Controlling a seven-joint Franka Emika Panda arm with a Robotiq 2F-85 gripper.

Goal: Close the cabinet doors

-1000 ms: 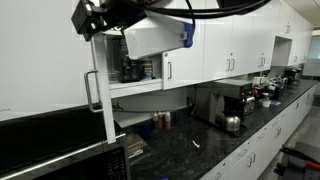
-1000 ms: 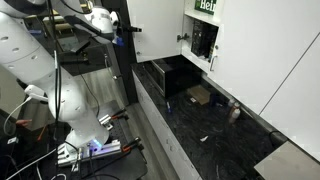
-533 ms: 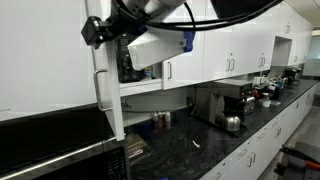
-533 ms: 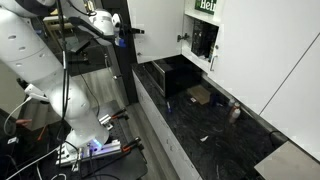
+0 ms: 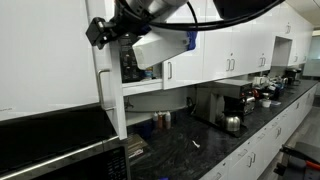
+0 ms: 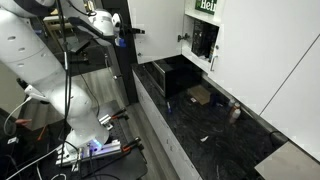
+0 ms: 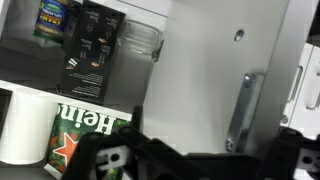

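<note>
Your tool [image 5: 97, 30] is up high at the free edge of the near door [image 5: 110, 100], black against the white. You cannot tell from these views whether it touches the panel. In the wrist view its fingers [image 7: 105, 158] sit far apart at the bottom corners of the picture, spread wide with the door's edge between them.

The cabinet doors [image 6: 155, 25] hang above the desk [image 5: 180, 160] and are not shut, so the shelves show as a dark gap between the white panels. Through the wrist camera you see that gap on the left. A black box [image 7: 95, 55] stands on the lower shelf. Above it is a green beer carton [image 7: 85, 135] with a red star, just beside a white cup [image 7: 22, 125]. To the right of them is a white door face with a silver metal plate [image 7: 240, 110] running upright.

Further along the desk are a coffee machine [image 5: 235, 98] and a steel kettle [image 5: 232, 122], well apart from your tool
</note>
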